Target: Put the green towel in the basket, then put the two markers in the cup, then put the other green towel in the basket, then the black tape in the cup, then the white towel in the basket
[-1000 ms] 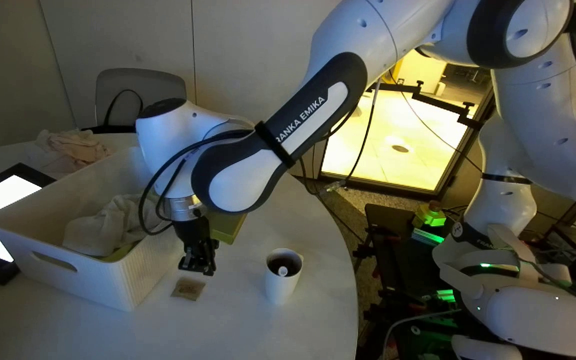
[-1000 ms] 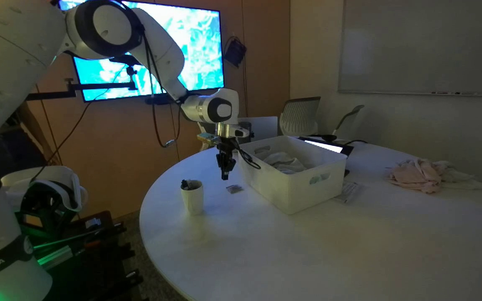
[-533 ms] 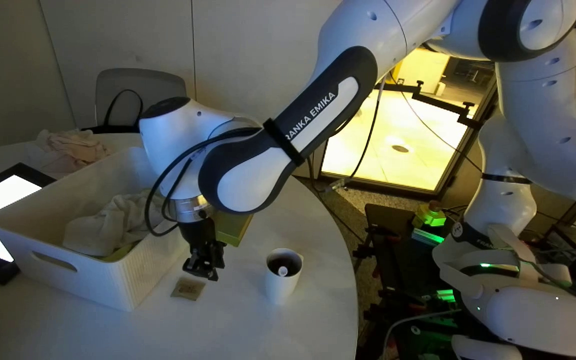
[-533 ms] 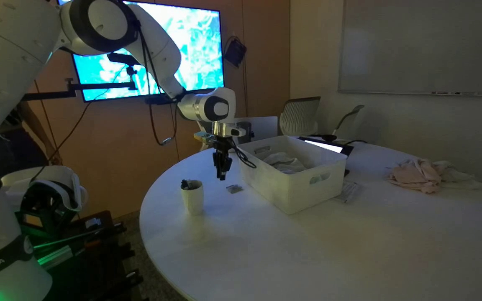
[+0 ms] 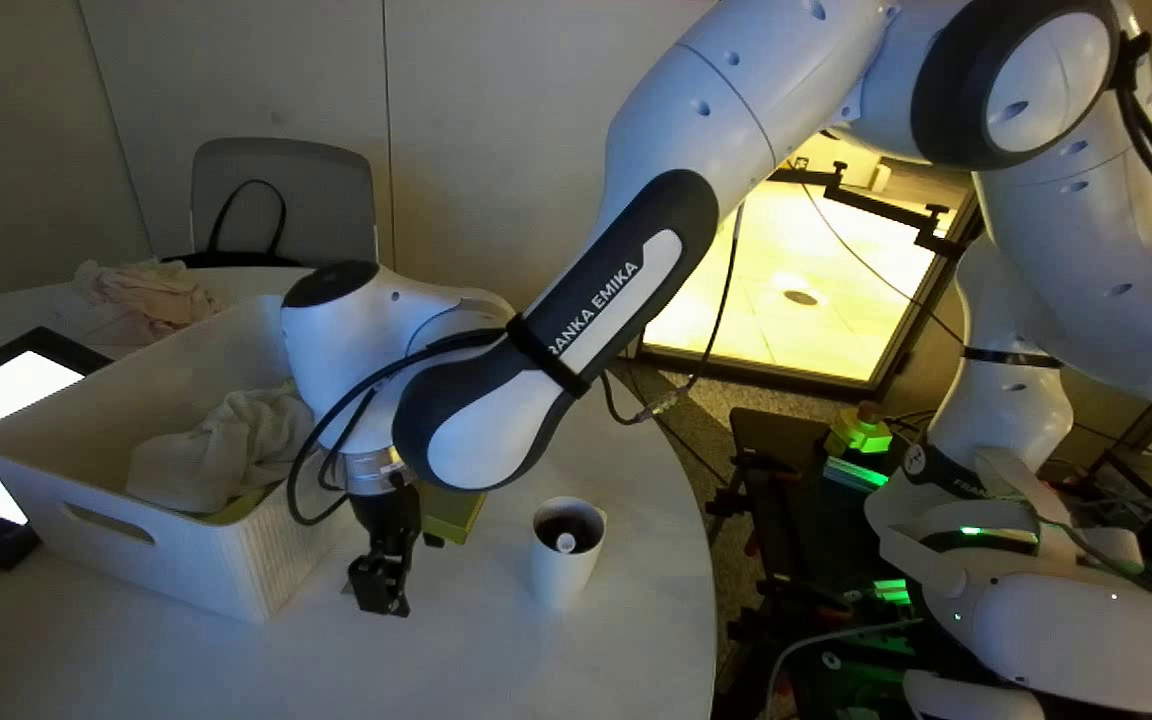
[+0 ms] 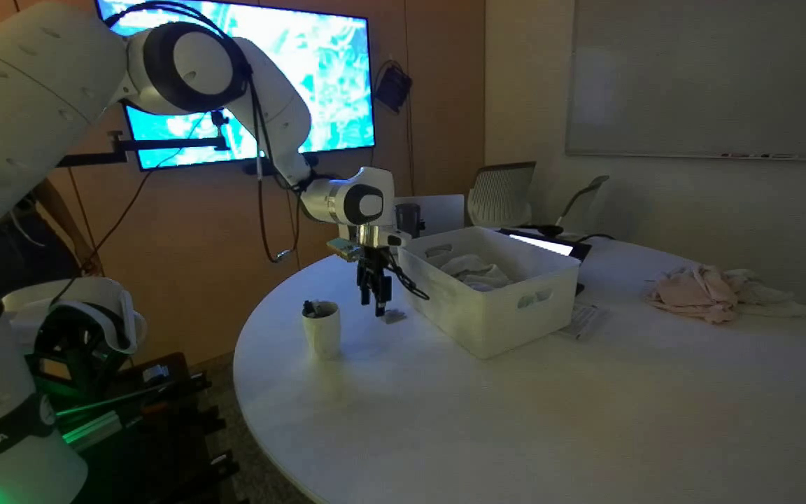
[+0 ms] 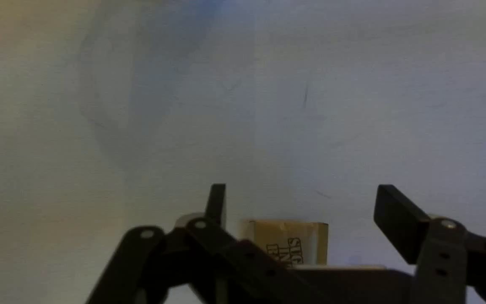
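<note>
Robotiq gripper (image 7: pixel 302 207) hangs over the table (image 5: pixel 496 660), jaws parted wide and unloaded, near a small brown packet (image 7: pixel 287 242) lying there. The white towel (image 5: pixel 226 450) lies crumpled in the basket (image 5: pixel 186 562), a green towel (image 5: pixel 241 508) beneath it; the cup (image 5: pixel 561 580) stands upright, apart from the basket.

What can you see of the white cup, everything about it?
The cup is white, smooth-looking and roughly cylindrical, its material unclear. It stands upright on the table, apart from the basket and gripper. Inside, a pale round end shows against darkness; in an exterior view, dark ends poke above its rim.
</note>
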Robot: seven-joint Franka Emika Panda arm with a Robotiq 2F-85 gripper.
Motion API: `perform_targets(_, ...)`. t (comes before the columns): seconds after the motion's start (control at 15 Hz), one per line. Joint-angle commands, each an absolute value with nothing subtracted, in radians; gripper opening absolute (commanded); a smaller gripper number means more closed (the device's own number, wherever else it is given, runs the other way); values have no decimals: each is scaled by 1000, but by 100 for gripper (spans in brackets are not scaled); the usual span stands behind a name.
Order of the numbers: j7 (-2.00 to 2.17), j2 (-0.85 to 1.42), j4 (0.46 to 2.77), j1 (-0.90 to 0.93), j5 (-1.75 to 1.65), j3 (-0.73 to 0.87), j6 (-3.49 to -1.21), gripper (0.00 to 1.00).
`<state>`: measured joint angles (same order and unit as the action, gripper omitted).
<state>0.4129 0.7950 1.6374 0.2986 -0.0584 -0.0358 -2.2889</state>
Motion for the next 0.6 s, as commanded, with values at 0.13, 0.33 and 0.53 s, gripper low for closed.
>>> perform_targets(0.13,374,888,1527,298,-43,-43,-2344,100)
perform_targets(0.33,350,920,1485,296,-41,-48,-2349,99)
perform_targets(0.53,327,947,1447,291,-39,-52,-2346,100)
